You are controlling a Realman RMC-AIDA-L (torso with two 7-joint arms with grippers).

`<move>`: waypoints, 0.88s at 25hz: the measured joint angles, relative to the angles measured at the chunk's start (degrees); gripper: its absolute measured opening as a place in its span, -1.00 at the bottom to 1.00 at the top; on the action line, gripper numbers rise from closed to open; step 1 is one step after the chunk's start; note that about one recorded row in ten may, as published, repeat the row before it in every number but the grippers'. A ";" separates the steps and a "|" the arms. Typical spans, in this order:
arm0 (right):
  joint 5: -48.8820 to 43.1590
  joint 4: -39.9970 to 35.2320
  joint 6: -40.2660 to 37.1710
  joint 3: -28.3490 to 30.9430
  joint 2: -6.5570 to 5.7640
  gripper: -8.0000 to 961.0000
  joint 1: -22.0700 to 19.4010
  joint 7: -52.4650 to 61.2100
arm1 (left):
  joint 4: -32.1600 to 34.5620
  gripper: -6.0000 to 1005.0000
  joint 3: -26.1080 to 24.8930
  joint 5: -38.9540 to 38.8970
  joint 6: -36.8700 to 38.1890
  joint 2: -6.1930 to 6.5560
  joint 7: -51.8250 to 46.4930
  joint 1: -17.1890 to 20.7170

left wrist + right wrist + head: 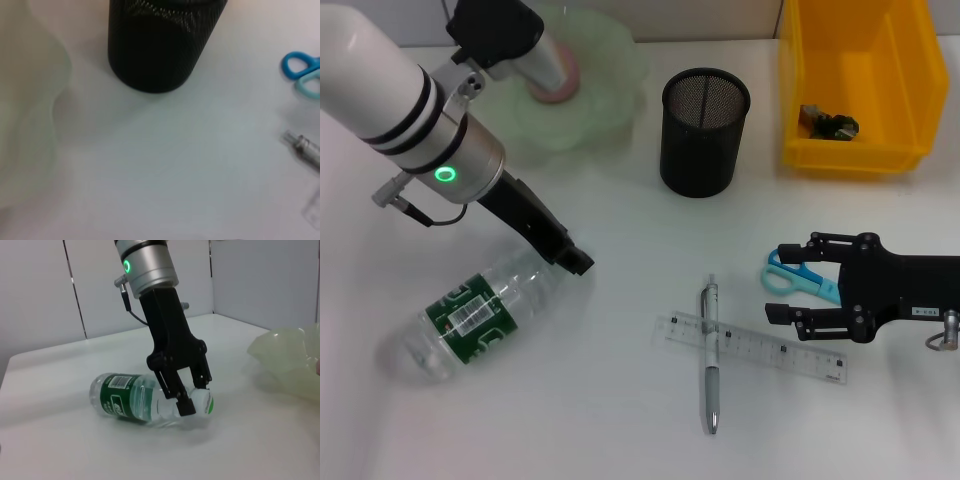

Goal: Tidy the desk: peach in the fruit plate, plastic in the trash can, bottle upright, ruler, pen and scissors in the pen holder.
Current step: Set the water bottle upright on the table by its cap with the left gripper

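A clear bottle with a green label lies on its side at the near left; it also shows in the right wrist view. My left gripper is shut on its neck by the cap, one finger on each side. My right gripper is open, its fingers on either side of the blue scissors. A pen lies across a clear ruler. The black mesh pen holder stands at the back middle. The peach sits in the pale green plate.
A yellow bin at the back right holds a dark crumpled piece. The left wrist view shows the pen holder, the scissors' handles, the pen's clicker end and the plate's edge.
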 joint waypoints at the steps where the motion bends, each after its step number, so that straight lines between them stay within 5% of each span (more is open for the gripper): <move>1: 0.00 0.00 0.01 0.00 0.00 0.60 0.00 0.00 | 0.30 -0.11 -0.40 -0.28 0.21 0.04 0.08 0.04; 22: 0.31 0.00 0.00 0.28 0.07 0.60 0.00 0.46 | 5.85 -0.11 -14.93 -10.40 7.46 0.43 11.94 1.72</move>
